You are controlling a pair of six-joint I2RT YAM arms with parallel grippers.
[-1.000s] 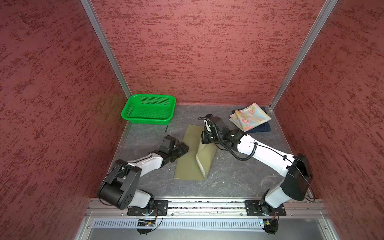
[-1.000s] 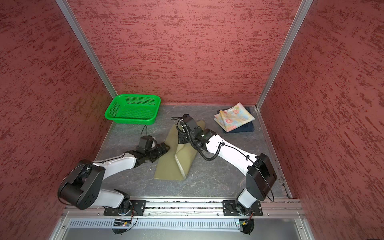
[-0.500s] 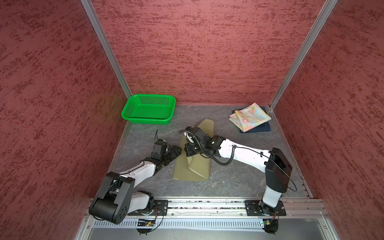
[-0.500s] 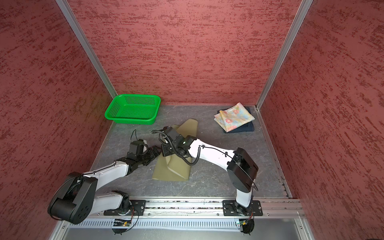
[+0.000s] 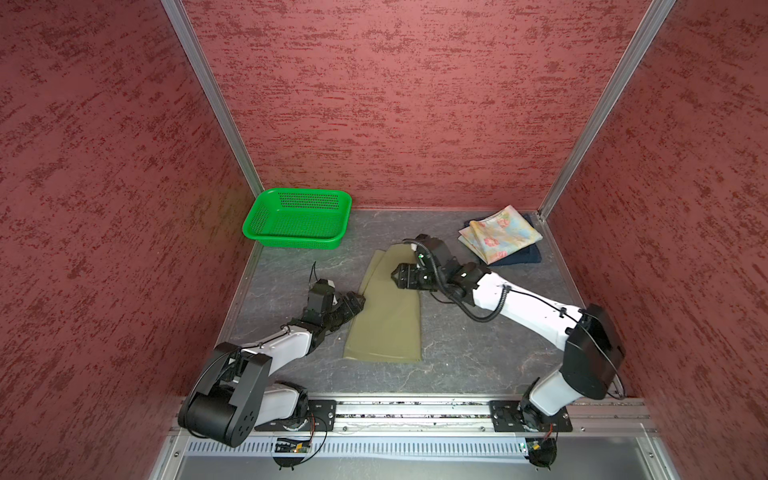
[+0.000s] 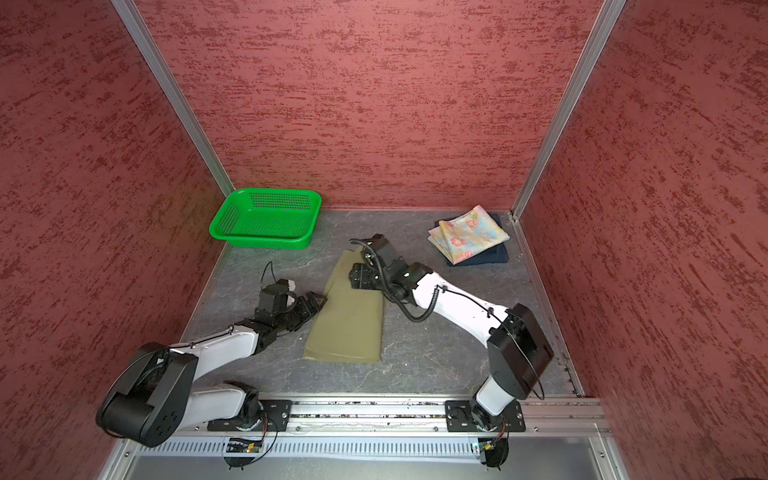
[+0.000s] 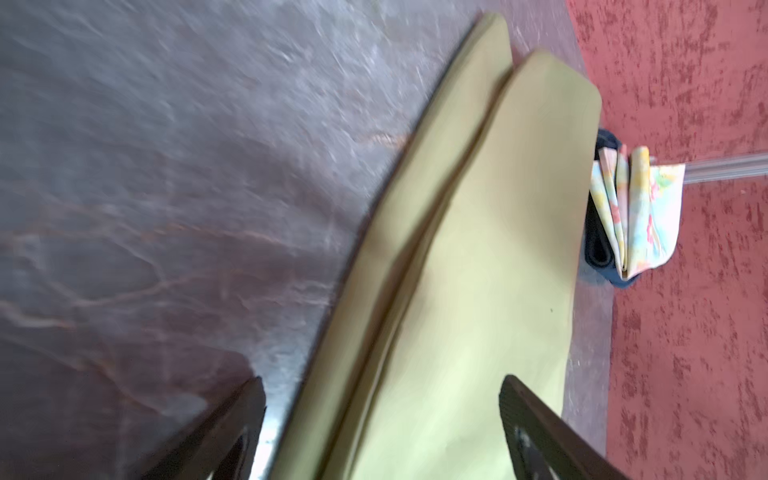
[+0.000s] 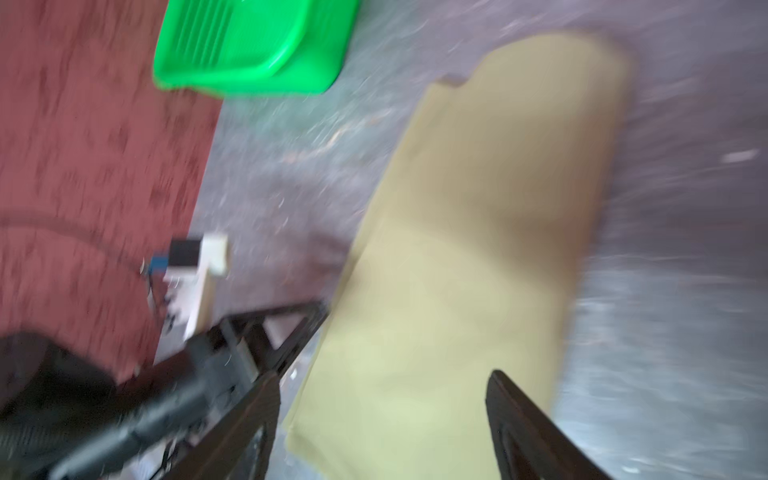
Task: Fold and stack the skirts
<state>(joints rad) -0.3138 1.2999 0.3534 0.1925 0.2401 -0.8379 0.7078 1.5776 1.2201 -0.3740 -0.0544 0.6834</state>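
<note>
Olive-green skirt lay doubled lengthwise in the middle of the desk, and that was the news. A second before, the right pincer had been clamped on the lifted flap, swinging it across. Now the flap was down and the jaws had sprung wide and empty over the narrow far end. Left pincer was spread wide too, holding nothing, just beside the skirt's left edge. So the first fold looked done, with a crosswise fold and the trip to the pile probably left. That pile sat in the far right corner, floral skirt on top of denim skirt. Both top views only hinted at it, but the left wrist view showed the upper layer set back from the lower layer, leaving a strip uncovered. The right wrist view was blurred, but showed that strip too.
</note>
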